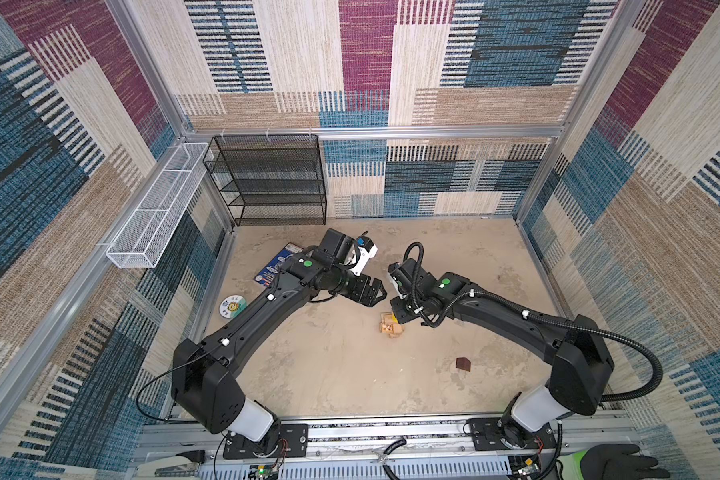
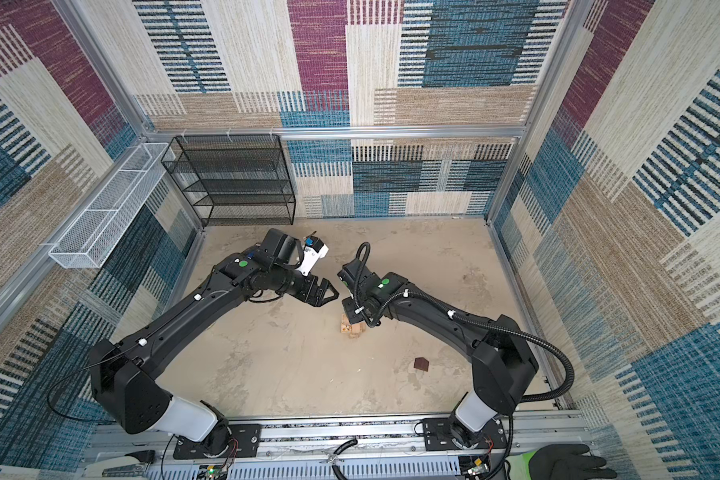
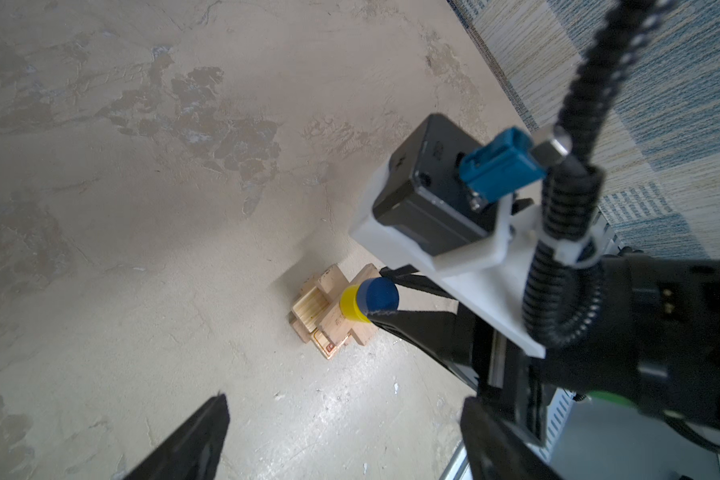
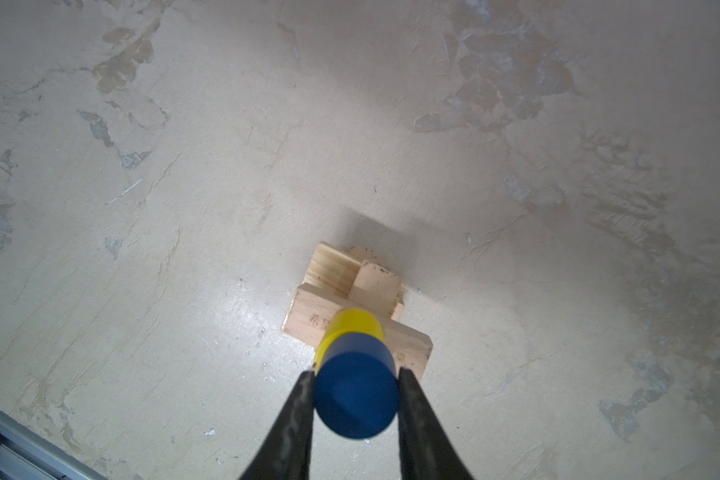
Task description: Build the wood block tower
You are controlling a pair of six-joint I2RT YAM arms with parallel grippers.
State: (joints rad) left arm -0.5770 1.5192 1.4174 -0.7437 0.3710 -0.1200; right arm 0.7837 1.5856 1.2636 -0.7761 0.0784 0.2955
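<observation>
1. Top views: in both, the tower (image 1: 387,330), a criss-cross stack of pale wooden bars, stands mid-table, partly hidden under the right gripper (image 1: 400,318). The dark-brown house-shaped wooden piece (image 1: 463,364) lies well apart from it, not yet placed. The left gripper (image 1: 381,294) hovers near the stack.
2. Left wrist view: the left claw is spread wide and holds nothing. The yellow wooden cylinder (image 3: 349,308) stands upright on the top bar, with the blue wooden disc (image 3: 378,294) above it.
3. Right wrist view: the right claw pinches the blue disc by its sides, over the cylinder. Whether the disc sits flush cannot be told. If it is off-centre or tilted at release, it would likely slide off. A finger dragging sideways could tip the narrow cylinder and scatter the bars.
</observation>
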